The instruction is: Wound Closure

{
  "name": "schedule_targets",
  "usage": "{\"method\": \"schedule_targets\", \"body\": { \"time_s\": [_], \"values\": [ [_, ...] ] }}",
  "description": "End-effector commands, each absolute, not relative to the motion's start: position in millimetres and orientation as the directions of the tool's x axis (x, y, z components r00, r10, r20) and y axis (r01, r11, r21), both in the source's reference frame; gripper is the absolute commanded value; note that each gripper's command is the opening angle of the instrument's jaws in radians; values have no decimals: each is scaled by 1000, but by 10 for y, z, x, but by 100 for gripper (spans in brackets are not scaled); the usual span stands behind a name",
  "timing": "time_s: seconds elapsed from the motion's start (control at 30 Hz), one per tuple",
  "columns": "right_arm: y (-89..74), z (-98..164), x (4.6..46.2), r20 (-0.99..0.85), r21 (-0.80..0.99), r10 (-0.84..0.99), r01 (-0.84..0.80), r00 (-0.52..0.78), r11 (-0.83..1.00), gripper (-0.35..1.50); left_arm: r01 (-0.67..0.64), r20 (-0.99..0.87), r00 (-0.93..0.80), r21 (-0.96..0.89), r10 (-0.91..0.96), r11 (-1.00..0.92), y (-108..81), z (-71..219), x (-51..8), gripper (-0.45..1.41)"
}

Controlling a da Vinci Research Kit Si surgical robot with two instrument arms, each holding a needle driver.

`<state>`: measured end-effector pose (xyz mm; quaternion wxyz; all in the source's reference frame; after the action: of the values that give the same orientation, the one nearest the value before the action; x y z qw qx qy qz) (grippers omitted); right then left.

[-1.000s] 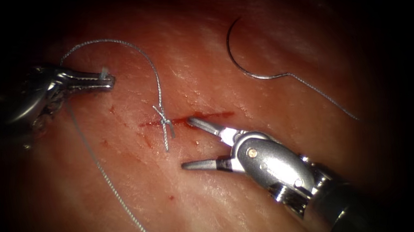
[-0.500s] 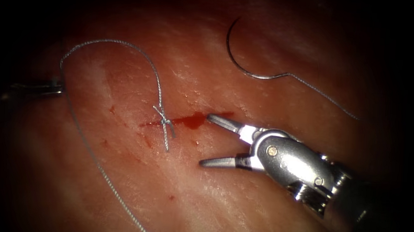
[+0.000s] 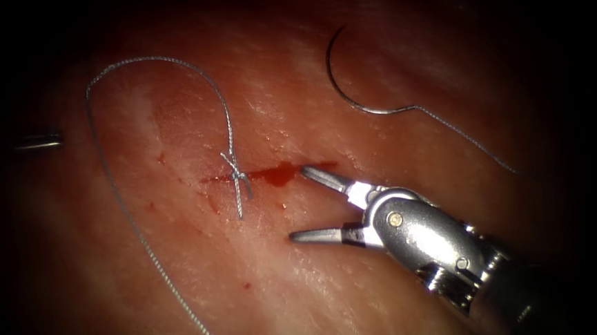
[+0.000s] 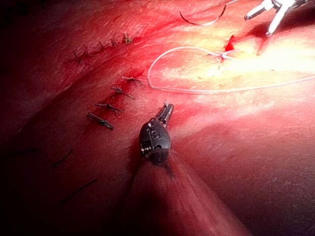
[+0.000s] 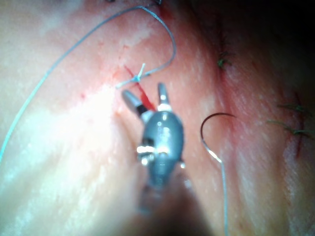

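Right tool empty, left tool holding a scrap of thread, needle lying loose on the tissue.

The right tool (image 3: 300,203) hovers just right of the knot (image 3: 238,175) on the cut (image 3: 270,175), its jaws spread wide and holding nothing, upper tip beside the red fluid (image 3: 279,174). The left tool (image 4: 166,111) sits far to the left with jaws closed on a short scrap of thread. The needle (image 3: 342,77) rests flat on the tissue (image 3: 346,288), right of the cut and well apart from both tools, not in the tissue. A thread (image 3: 160,60) loops from the knot.

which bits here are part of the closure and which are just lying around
In the job:
cut
knot
thread loop
right hand, open, empty
left hand, shut on a scrap of thread

Lying about:
needle, free on tissue
older stitches
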<state>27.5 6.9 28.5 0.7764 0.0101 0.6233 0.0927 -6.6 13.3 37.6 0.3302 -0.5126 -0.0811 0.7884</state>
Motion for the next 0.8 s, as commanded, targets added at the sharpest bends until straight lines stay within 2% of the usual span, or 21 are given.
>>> {"method": "schedule_targets", "body": {
  "time_s": [0.03,0.07,0.17,0.23,0.4,0.63,0.8],
  "values": [
    [74,290,282,-967,128,153,-131,204,983,138,-434,-745,-287,-459,602,-775,132,388,-71,7],
    [74,290,282,-967,128,153,-131,204,983,138,-433,-732,-320,-452,602,-780,130,391,-73,17],
    [74,290,282,-967,128,153,-130,204,983,138,-447,-676,-397,-448,621,-774,125,401,-78,68],
    [74,290,282,-967,128,153,-131,204,983,138,-464,-646,-417,-454,639,-761,122,405,-81,84],
    [72,288,283,-967,128,154,-131,204,983,138,-467,-611,-471,-440,636,-768,112,407,-81,99],
    [71,286,285,-967,129,154,-132,205,983,138,-459,-530,-586,-407,613,-790,99,407,-59,96],
    [71,286,285,-967,129,154,-132,205,983,138,-466,-505,-608,-397,613,-790,96,399,-37,94]
  ]
}}
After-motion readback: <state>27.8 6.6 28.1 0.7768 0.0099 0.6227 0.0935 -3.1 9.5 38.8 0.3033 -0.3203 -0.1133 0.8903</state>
